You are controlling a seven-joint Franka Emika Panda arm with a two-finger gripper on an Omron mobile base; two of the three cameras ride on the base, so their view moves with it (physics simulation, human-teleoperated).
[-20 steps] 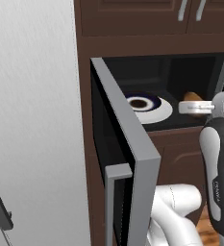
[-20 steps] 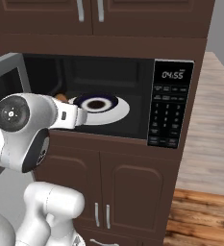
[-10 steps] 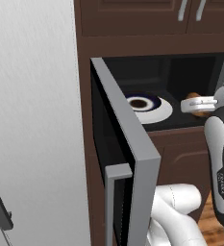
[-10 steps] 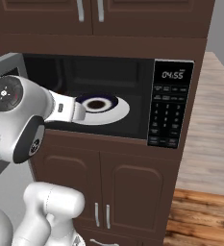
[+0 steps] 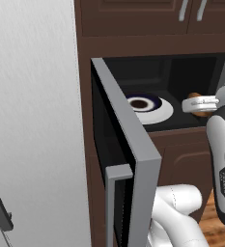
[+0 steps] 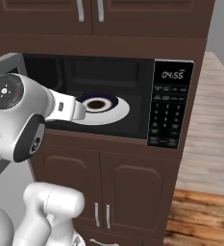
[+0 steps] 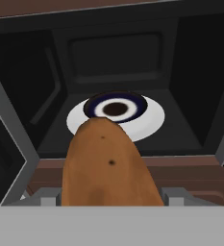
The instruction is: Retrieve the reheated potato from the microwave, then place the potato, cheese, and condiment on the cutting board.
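Note:
The brown potato (image 7: 108,168) sits between my fingertips, and my gripper (image 7: 111,198) is shut on it. From the left base view, the gripper (image 5: 201,103) hangs at the right front of the open microwave (image 5: 181,77), with the potato (image 5: 195,97) peeking out behind the fingers. In the right base view the hand (image 6: 80,111) reaches into the microwave (image 6: 132,72) from the left. The white plate (image 7: 147,120) carries a dark blue-rimmed dish (image 7: 115,106) just beyond the potato. The cheese, condiment and cutting board are out of view.
The microwave door (image 5: 128,159) stands swung open to the left, its edge toward the base. The control panel (image 6: 171,110) closes off the right side. Dark wooden cabinets (image 6: 108,178) lie above and below, and a grey wall panel (image 5: 32,120) stands at the left.
The arm's upper links have swung leftward and up in the right base view. The hand with the potato has stayed at the microwave's front, still shut on it.

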